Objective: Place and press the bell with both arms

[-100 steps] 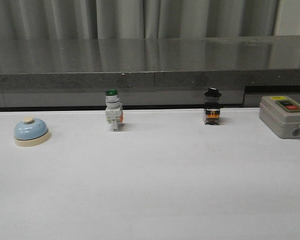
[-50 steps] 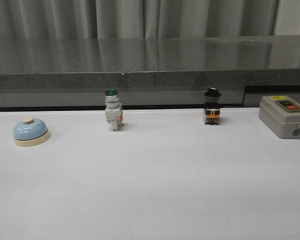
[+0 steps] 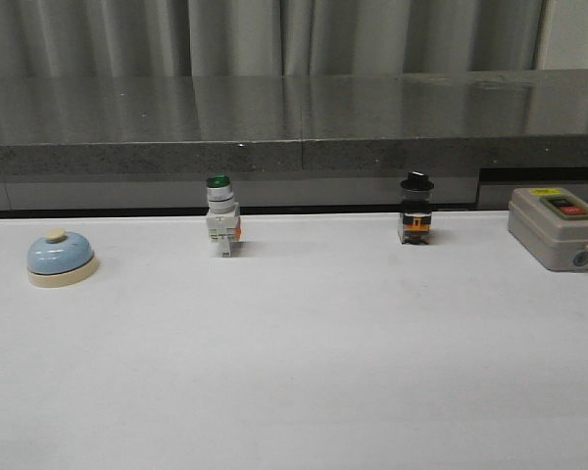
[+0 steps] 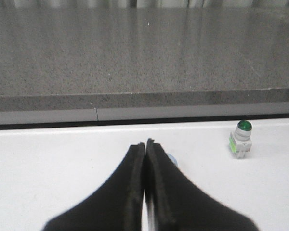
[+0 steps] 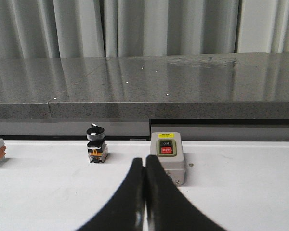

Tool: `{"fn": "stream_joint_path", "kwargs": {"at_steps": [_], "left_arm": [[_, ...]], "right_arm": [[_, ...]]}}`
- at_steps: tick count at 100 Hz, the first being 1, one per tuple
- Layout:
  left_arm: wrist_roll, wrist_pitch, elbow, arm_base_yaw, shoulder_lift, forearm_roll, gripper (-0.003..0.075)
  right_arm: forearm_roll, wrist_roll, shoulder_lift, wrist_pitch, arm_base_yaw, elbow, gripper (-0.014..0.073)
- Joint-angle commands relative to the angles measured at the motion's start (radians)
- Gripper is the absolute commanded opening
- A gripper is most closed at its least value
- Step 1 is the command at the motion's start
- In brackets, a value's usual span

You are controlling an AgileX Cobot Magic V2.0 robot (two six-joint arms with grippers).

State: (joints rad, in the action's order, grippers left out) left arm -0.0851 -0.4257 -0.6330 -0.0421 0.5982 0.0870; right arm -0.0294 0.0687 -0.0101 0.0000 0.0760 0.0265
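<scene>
The white table filled the front view, with a dark grey stone ledge running along its far edge before grey curtains. At the far right of the table sat a grey box carrying a red button on top; the right wrist view showed it just beyond the right gripper, whose black fingers were pressed together with nothing between them. The left gripper likewise had its fingers closed against each other and held nothing. The bell, light blue on a cream base with a cream button, stood upright at the left side of the table, well apart from the other items; in the left wrist view only a sliver of it showed past the closed fingers. Near the ledge stood a white switch with a green cap, and to its right a smaller black-capped switch.
</scene>
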Motion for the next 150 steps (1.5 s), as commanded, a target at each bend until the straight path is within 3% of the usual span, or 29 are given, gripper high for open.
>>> {"fn": "stream_joint_path", "kwargs": {"at_steps": [1, 29, 65, 72, 79, 96, 102, 117, 150], "left_arm": [[0.006, -0.032, -0.111, 0.003, 0.106, 0.016, -0.0020], [0.006, -0.212, -0.327, 0.003, 0.431, 0.016, -0.0020], [-0.014, -0.215, -0.405, 0.001, 0.597, 0.044, 0.0006], [-0.029, -0.217, -0.405, -0.001, 0.597, 0.048, 0.0082], [-0.029, -0.219, -0.405, -0.001, 0.597, 0.048, 0.0205], [-0.029, -0.221, -0.405, -0.001, 0.599, 0.048, 0.0631], [-0.029, -0.219, -0.405, -0.001, 0.599, 0.050, 0.0718], [-0.029, -0.215, -0.405, -0.001, 0.609, 0.050, 0.0654], [-0.029, -0.133, -0.483, -0.062, 0.793, 0.056, 0.0652]], "right_arm": [[-0.001, -0.002, -0.018, -0.077, -0.005, -0.014, -0.0060], [-0.001, -0.002, -0.018, -0.077, -0.005, -0.014, -0.0060], [-0.001, -0.002, -0.018, -0.077, -0.005, -0.014, -0.0060], [-0.001, -0.002, -0.018, -0.077, -0.005, -0.014, -0.0060], [-0.001, -0.002, -0.018, -0.077, -0.005, -0.014, -0.0060], [-0.001, -0.002, -0.018, -0.077, -0.005, -0.014, -0.0060], [-0.001, -0.002, -0.018, -0.077, -0.005, -0.014, -0.0060], [-0.001, -0.002, -0.018, -0.077, -0.005, -0.014, -0.0060], [-0.001, -0.002, -0.018, -0.077, -0.005, -0.014, -0.0060]]}}
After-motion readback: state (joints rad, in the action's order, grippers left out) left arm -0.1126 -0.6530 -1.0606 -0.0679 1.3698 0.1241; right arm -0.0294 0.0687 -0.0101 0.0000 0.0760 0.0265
